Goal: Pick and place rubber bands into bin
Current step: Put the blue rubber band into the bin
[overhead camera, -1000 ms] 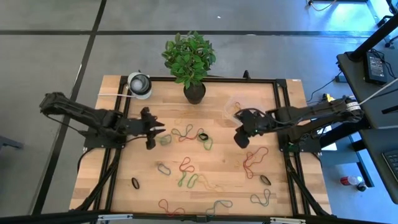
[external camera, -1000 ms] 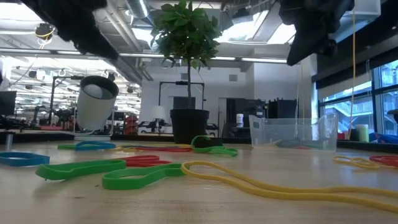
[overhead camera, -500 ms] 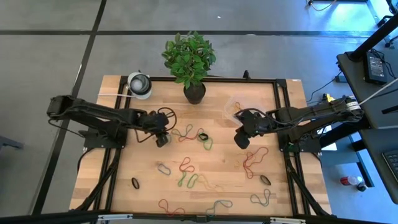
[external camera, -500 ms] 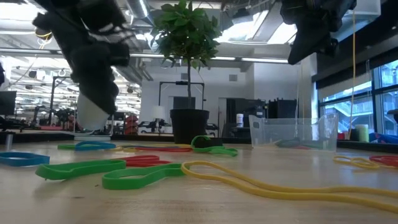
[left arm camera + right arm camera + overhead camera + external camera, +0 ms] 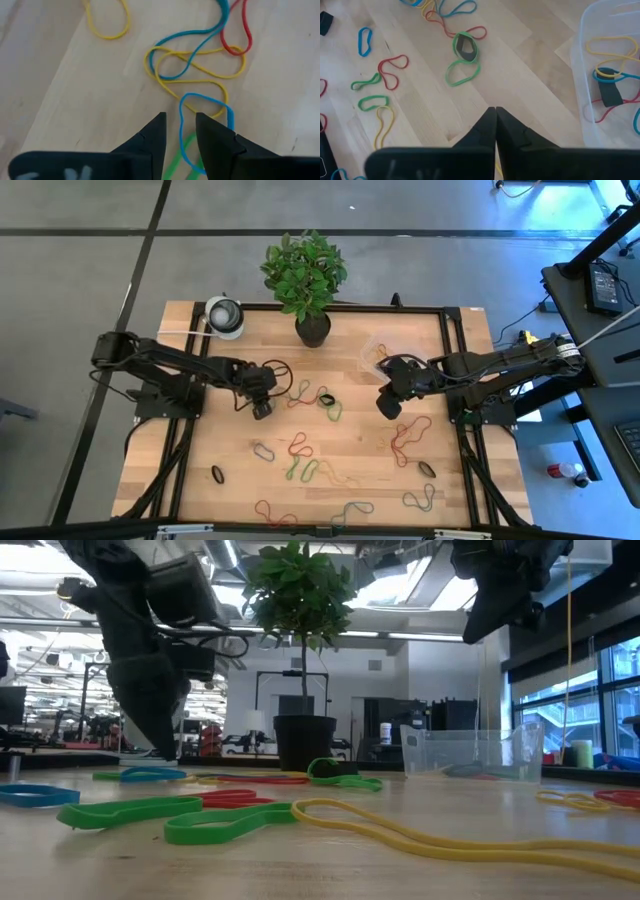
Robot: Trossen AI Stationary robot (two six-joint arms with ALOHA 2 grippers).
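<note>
A robot's left gripper (image 5: 180, 132) reaches down over a tangle of rubber bands (image 5: 192, 70) near the middle of the wooden table (image 5: 200, 450), its fingers a little apart around a blue loop (image 5: 205, 107) but not yet clamped on it. The right gripper (image 5: 495, 117) hangs above bare wood just beside the clear bin (image 5: 615, 75), fingers pressed together and holding nothing. A few bands already lie in the bin at the table's right rear, beside the potted plant (image 5: 305, 275), while many more lie scattered across the boards, so most of the sorting appears to remain.
</note>
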